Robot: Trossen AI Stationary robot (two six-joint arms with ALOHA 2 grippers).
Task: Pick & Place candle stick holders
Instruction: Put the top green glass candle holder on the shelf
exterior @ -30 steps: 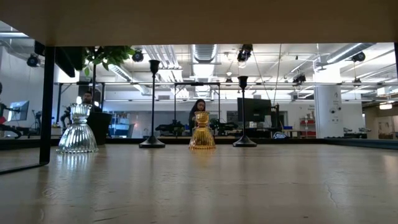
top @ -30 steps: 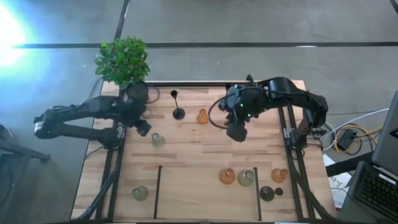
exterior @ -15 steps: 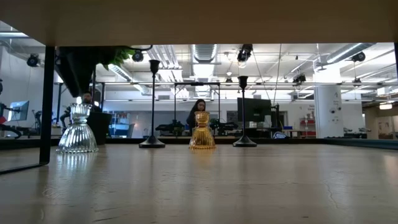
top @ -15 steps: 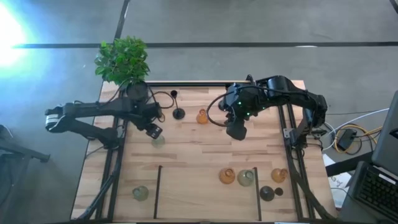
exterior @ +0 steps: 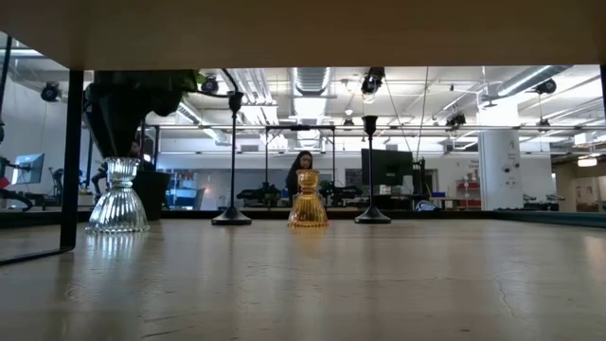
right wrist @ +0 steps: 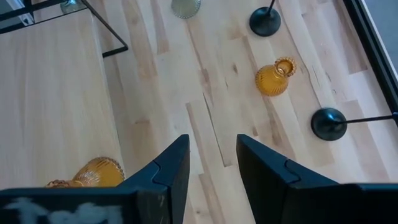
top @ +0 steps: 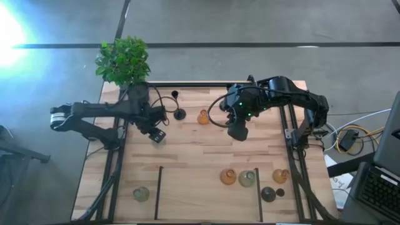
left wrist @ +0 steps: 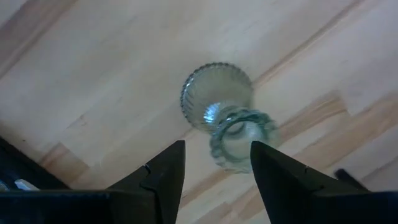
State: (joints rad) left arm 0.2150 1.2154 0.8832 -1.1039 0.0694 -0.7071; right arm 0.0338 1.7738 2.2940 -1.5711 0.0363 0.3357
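A pale greenish-clear glass holder (top: pixel 159 142) stands upright on its base on the wooden table's left part; it also shows in the low view (exterior: pixel 117 197). My left gripper (top: pixel 157 134) is open just above it, and in the left wrist view (left wrist: pixel 217 163) its fingers stand on either side of the holder's top (left wrist: pixel 239 140) without clearly touching it. My right gripper (top: pixel 237 133) is open and empty above the table's middle (right wrist: pixel 213 155). An amber holder (top: pixel 203 117) and a black thin-stemmed holder (top: pixel 179 112) stand between the two arms.
A potted leafy plant (top: pixel 124 60) stands at the far left corner. A second black stemmed holder (right wrist: pixel 328 122) stands beside the right arm. Amber (top: pixel 228 177), pale (top: pixel 247 179) and dark (top: pixel 268 194) holders stand near right, and a pale one (top: pixel 140 194) near left. Black bars (top: pixel 157 190) divide the near part.
My left gripper has gone toward the table's right and near edges, over the pale holder, and come down until its fingers hang just above the holder's top. The holder has stayed where it was.
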